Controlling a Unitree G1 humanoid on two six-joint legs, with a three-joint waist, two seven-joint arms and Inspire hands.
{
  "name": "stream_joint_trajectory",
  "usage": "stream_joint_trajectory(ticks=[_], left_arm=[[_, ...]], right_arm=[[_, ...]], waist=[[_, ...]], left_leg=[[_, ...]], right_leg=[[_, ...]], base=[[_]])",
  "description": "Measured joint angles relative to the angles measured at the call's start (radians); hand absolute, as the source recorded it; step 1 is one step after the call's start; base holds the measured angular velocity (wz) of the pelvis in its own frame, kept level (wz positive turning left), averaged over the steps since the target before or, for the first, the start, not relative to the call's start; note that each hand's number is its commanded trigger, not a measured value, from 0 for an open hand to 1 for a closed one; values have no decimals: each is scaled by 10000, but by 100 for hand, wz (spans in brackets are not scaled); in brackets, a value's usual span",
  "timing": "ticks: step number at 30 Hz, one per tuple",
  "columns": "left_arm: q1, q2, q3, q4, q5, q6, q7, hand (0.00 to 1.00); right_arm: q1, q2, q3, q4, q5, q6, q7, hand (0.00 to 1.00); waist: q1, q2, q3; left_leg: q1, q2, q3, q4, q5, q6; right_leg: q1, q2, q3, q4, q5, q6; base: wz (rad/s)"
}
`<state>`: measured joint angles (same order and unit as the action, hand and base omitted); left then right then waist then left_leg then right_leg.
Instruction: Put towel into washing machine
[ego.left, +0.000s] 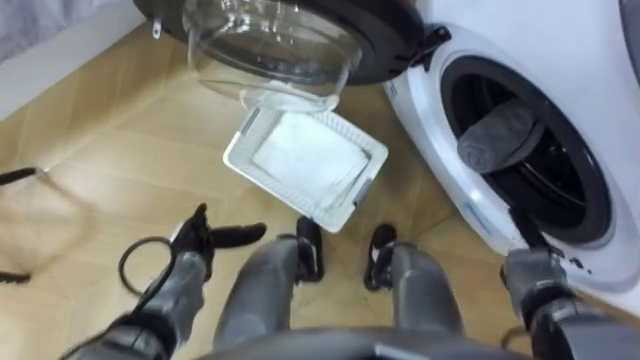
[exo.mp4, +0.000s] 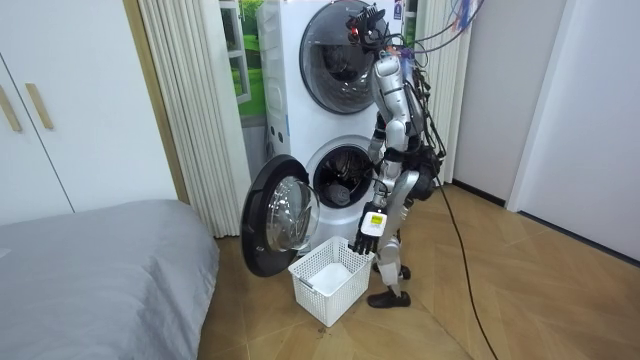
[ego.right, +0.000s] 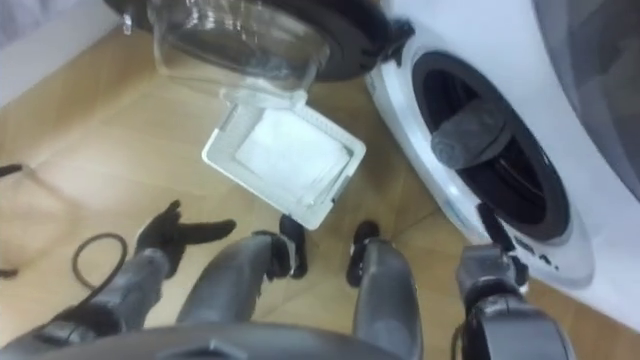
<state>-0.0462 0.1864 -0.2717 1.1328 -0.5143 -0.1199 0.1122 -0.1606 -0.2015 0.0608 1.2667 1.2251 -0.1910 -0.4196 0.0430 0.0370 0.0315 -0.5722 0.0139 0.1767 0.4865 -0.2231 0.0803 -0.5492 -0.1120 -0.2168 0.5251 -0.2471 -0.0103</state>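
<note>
The grey towel (ego.left: 497, 136) is seen in the mouth of the washing machine (ego.left: 432, 118), the left hand (ego.left: 197, 240) is spread empty, the right hand (ego.left: 525, 245) at the lower rim cannot be read, so a deeper push is judged needed before the door (ego.left: 290, 45) is closed.

towel (ego.left: 497, 137) grey, seemingly | washing machine (ego.left: 422, 108) white | basket (ego.left: 232, 152) white | floor (ego.left: 100, 140) tan wood-grain

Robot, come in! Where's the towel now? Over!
Left hand open, empty. Right hand by washer. Grey towel in drum mouth. Door open, nothing blocking.
</note>
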Motion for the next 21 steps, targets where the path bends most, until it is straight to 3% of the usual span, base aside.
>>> stream_joint_trajectory(ticks=[4, 7, 11, 13, 16, 21], left_arm=[[362, 354, 682, 432, 659, 51, -71, 0], [500, 298, 924, 626, 1164, 132, -84, 0], [924, 206, 1207, 654, 1165, 276, -88, 0], [1291, 179, 1441, 566, 1154, 332, -118, 0], [1668, 178, 1679, 494, 1173, 438, -172, 0], [2086, 64, 2529, 452, 1678, 703, -199, 0]], right_arm=[[422, -75, 575, 581, -3252, 462, 1005, 0], [592, -81, 850, 722, -4784, 838, 1628, 0], [802, 47, 936, 706, -6152, 1027, 2232, 0], [1035, 73, 941, 642, -6667, 1211, 2507, 0], [1385, 37, 943, 485, -7526, 1281, 2823, 0], [1919, 73, 919, 172, -8490, 1509, 3460, 0]], waist=[[83, 55, -41], [167, 60, -49], [139, -48, -140], [137, -172, -224], [173, -306, -275], [183, -399, -274]], left_leg=[[834, -13, -89, -554, 53, -93], [1510, -26, -182, -986, 114, -180], [2393, -91, -288, -1586, 193, -268], [2912, -110, -343, -1862, 229, -316], [3426, -117, -403, -2034, 228, -330], [4234, -116, -415, -2338, 216, -367]], right_leg=[[905, 122, -52, -660, 76, 20], [1662, 237, -155, -1195, 179, 39], [2602, 273, -386, -1762, 219, 31], [3154, 288, -465, -2054, 217, 35], [3766, 374, -492, -2420, 221, 42], [4750, 460, -538, -3060, 311, 99]], base=[[1], [6], [9], [10], [7], [2]])
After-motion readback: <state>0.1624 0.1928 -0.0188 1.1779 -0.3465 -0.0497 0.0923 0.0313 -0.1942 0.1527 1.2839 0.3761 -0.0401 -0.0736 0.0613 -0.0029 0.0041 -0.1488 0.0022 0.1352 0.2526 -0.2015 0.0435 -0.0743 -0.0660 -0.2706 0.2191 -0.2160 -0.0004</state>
